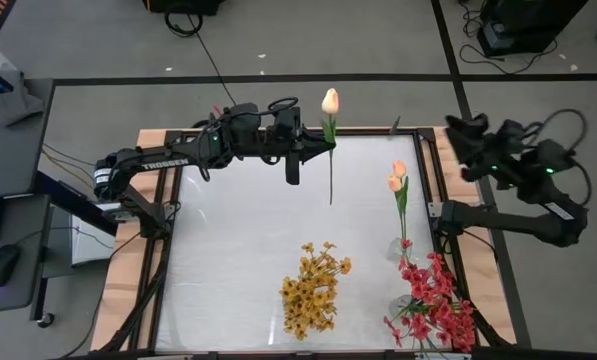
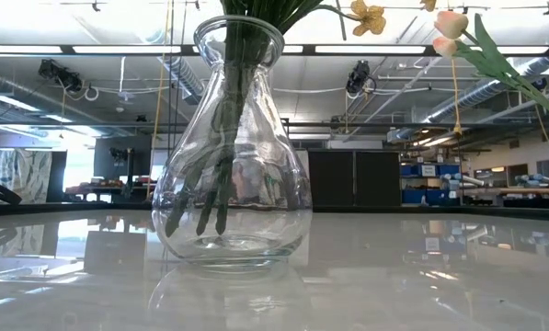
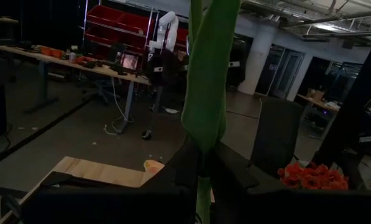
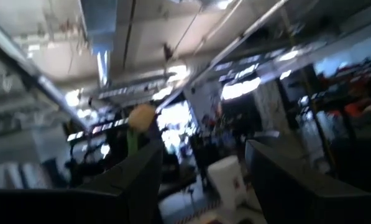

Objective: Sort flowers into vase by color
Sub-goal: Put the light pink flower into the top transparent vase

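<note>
Up high, the left pincer (image 1: 323,150) pinches one peach flower (image 1: 330,101); two peach buds (image 1: 397,177) stand in a vase; the right pincer (image 1: 458,130) is spread.

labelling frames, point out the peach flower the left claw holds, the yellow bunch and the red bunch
peach flower (image 1: 330,100), high view, on its bud
left claw (image 1: 313,148), high view, where it is shut on the stem
yellow bunch (image 1: 314,288), high view, mid cluster
red bunch (image 1: 436,300), high view, mid cluster

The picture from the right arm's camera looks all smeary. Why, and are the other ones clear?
Right wrist view: ceiling lights streak and everything is smeared, like motion blur. Left wrist view: dim room, with the green stem a soft blur up close. Low view: sharp, the glass vase bending what shows behind it. High view: evenly lit, the table a little shiny.
</note>
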